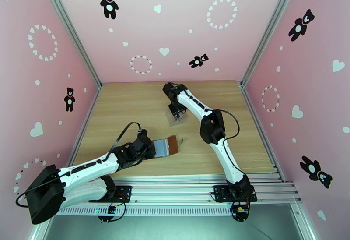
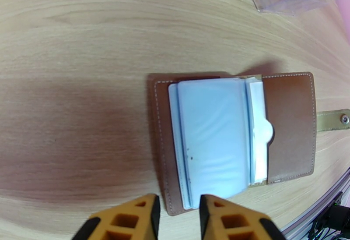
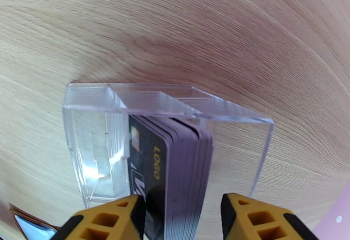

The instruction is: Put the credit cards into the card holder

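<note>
On the woodgrain table (image 2: 65, 39) lies the stitched brown card holder (image 2: 288, 118).

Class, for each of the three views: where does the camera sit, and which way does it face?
Top external: above and behind the bases, looking down on the wooden table; left arm and right arm show.
Left wrist: faces down at the open brown leather wallet; left arm's yellow fingers show.
Right wrist: facing the clear plastic case of dark cards; right arm's yellow fingers straddle them.
Shared: both wrist views catch the clear case.
</note>
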Robot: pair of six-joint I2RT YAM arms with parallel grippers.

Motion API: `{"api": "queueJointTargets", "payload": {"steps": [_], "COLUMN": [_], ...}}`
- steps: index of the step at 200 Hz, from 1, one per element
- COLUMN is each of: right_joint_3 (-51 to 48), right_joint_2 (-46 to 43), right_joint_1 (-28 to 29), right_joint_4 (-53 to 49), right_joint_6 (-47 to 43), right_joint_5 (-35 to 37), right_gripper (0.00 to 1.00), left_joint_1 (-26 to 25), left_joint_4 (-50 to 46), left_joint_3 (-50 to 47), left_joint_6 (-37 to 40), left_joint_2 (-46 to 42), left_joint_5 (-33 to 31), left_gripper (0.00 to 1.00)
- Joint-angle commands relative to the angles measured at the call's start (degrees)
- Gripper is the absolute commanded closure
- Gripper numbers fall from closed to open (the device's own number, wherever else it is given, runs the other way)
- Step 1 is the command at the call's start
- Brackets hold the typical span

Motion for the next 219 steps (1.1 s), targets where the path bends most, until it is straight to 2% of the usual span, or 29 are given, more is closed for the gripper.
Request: {"api": "queueJointTargets", "payload": {"steps": [1, 73, 142, 178, 219], "right_joint_3": [2.1, 2.64, 3.25, 3.37, 3.0], "right_joint_2": [-0.67, -1.67, -2.31, -2.71, -1.99], "right_joint_1": [-0.23, -1.02, -1.86, -2.17, -3.3], "right_joint_4": [-2.89, -3.55, -4.39, -4.33, -4.37], "right_joint_6": [-0.12, 0.0, 0.14, -0.67, -0.83], "right_joint_5": [3.54, 3.44, 5.19, 1.18, -3.15], "right_gripper": [0.49, 0.64, 0.67, 0.43, 0.37], "left_joint_1": [0.31, 0.31, 0.32, 0.31, 0.31], "left_joint_4": [0.8, 1.49, 1.62, 1.68, 1.75], "left_joint_3": [-0.72, -0.62, -0.28, -0.09, -0.19], "left_joint_6": [-0.57, -0.68, -0.5, -0.34, -0.37], "left_joint_2": [0.11, 0.37, 1.1, 1.47, 1.47], "left_joint_5": [0.72, 1.28, 1.36, 1.5, 1.44], "left_gripper": [0.69, 0.69, 0.69, 0.69, 0.69]}}
